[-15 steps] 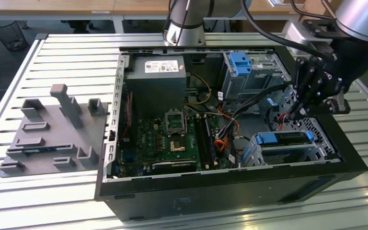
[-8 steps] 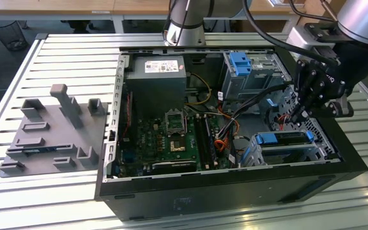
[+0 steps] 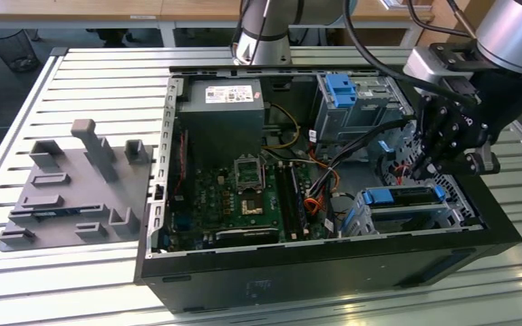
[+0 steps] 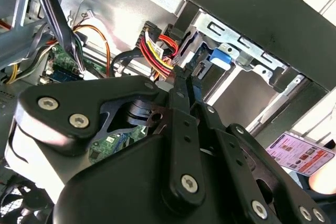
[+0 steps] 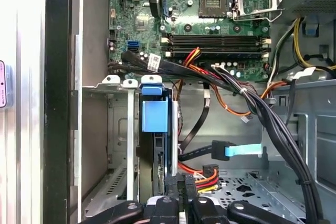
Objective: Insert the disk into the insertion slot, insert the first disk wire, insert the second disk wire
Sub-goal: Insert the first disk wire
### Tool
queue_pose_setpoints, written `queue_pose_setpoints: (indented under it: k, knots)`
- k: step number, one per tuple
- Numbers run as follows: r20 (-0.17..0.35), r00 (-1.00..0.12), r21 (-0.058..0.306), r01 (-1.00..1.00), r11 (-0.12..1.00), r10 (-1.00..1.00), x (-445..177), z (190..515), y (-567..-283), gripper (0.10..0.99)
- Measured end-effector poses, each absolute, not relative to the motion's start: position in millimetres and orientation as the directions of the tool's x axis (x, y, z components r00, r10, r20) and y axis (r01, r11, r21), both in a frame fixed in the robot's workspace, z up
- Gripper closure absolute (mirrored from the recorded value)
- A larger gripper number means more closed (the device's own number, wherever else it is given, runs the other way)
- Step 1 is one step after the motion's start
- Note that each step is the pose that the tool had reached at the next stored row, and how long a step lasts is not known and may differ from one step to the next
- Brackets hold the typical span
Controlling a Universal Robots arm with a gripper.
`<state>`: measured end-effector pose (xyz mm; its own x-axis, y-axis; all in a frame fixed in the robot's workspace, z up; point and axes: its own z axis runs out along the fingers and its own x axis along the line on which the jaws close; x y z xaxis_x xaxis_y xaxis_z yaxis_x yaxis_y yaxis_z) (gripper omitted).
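The disk [image 3: 404,197], in its blue carrier, sits inside the insertion slot [image 3: 459,216], a small metal cage at the case's front corner. In the first wrist view the disk [image 5: 155,116] stands edge-on in the cage [image 5: 118,129]. My gripper [image 3: 424,170] hangs just behind the disk's rear end. Its fingers [image 4: 178,93] meet at the tips, apparently pinching the black plug of a red-yellow-black disk wire [image 4: 157,51] at the disk's back. That wire [image 5: 205,174] emerges beside the gripper [image 5: 181,187]. A second disk wire with a light blue plug [image 5: 236,150] lies loose nearby.
The open computer case holds a motherboard [image 3: 242,197], a power supply [image 3: 220,112] and a taller bay with a blue latch [image 3: 342,92]. A thick black cable bundle [image 5: 273,114] crosses close to the cage. A grey fixture plate [image 3: 71,183] lies on the exterior view's left.
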<state>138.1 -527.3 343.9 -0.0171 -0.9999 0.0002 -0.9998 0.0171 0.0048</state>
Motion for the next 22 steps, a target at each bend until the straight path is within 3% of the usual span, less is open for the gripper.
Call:
queue_pose_setpoints:
  k: [22]
  knots:
    - [0.0, -0.012, 0.004, -1.0, 0.012, -1.0, 138.1, 341.4, -536.9, 0.922]
